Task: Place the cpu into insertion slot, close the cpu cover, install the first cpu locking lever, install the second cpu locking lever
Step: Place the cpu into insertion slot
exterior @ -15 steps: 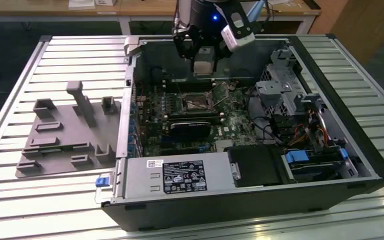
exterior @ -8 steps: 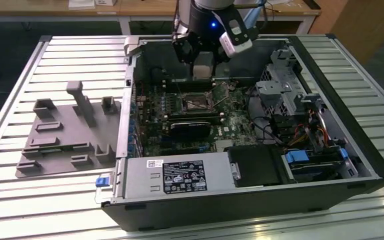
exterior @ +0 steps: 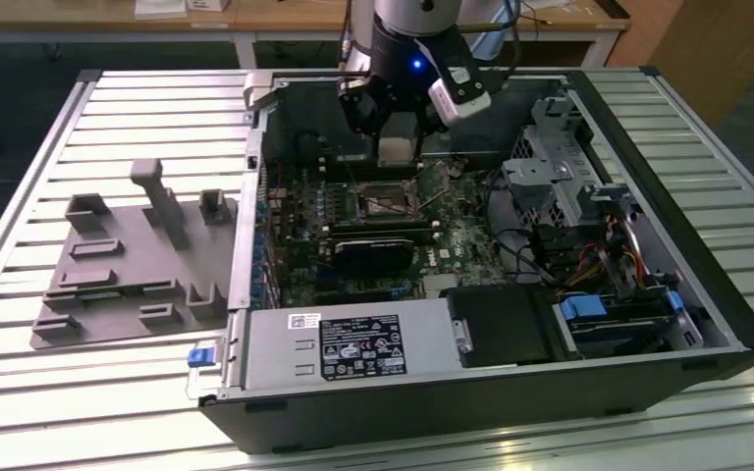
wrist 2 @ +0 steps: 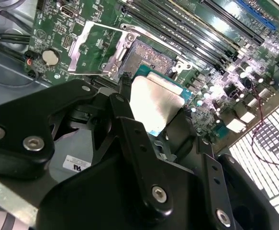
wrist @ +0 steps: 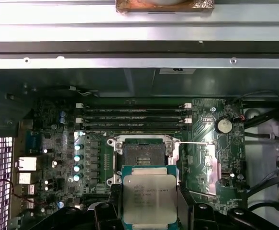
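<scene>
Upper middle of the exterior view: silver-and-black robot arm (exterior: 410, 49), reaching down into an open black tower computer case (exterior: 691, 324) that lies on its side on a slatted metal desk (exterior: 115, 98). A grey moulded parts fixture (exterior: 115, 275) sits on the desk at the exterior view's left, apart from the case.

Item held: small flat square cpu with a dull silver-grey metal top (wrist: 150, 197) (wrist 2: 153, 103). Both wrist views show the black jaws pinching it by two opposite edges, leaving its top face clear.

Location of cpu: in the air over the green circuit board (wrist: 201, 158), near the small square insertion slot with a dark centre and silvery rim (wrist: 141, 160) (wrist 2: 153, 55) (exterior: 384, 201), but not in it. The slot's centre shows bare.

Adjacent parts: thin silvery windowed cpu cover (wrist 2: 117, 56), swung open beside the slot. A thin silvery lever rod (wrist: 192, 142) lies out to one side, apparently unhooked. Long narrow black memory slots (wrist: 134, 115) run just beyond the slot.

Step in hand, as judged: the first, placing the cpu. The cover and both levers are not yet done.

Requirement, as judged: the chip must sit square over the slot, edges parallel to the rim, and go down flat without tilt. The jaws should spread only once it is seated.
</scene>
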Controlling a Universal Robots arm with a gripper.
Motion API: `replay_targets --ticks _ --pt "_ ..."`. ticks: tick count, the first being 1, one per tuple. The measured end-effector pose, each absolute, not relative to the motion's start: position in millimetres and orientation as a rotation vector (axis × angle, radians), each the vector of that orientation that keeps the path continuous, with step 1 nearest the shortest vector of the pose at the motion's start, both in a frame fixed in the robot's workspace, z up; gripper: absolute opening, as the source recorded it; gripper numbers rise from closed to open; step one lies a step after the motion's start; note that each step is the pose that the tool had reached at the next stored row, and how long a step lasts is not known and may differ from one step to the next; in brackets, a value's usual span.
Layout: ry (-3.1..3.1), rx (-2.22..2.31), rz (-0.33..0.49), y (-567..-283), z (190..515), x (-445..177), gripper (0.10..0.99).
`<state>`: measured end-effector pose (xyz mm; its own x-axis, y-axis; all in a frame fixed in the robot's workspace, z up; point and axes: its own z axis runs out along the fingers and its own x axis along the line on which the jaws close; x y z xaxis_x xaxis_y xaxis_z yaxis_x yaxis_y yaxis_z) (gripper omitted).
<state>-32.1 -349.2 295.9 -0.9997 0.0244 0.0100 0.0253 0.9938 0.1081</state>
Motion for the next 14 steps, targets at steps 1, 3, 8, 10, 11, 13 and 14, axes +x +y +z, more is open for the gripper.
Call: replay_targets --ticks 1,3,8,10,11,13,14 --pt "-3.128 -0.039 -0.17 -349.2 294.4 -32.1 0.537" --pt "-3.128 -0.039 -0.169 -349.2 292.2 -32.1 0.537" --pt "-3.129 -0.099 -0.169 -349.2 290.0 -32.1 0.537" --pt "-3.129 -0.152 -0.169 -349.2 289.2 -32.1 0.537" --pt "-3.128 -0.179 -0.169 -349.2 288.8 -32.1 0.537" --pt "-3.126 -0.236 -0.169 -349.2 288.0 -32.1 0.537" --pt "-3.125 -0.264 -0.169 -349.2 287.5 -32.1 0.537"
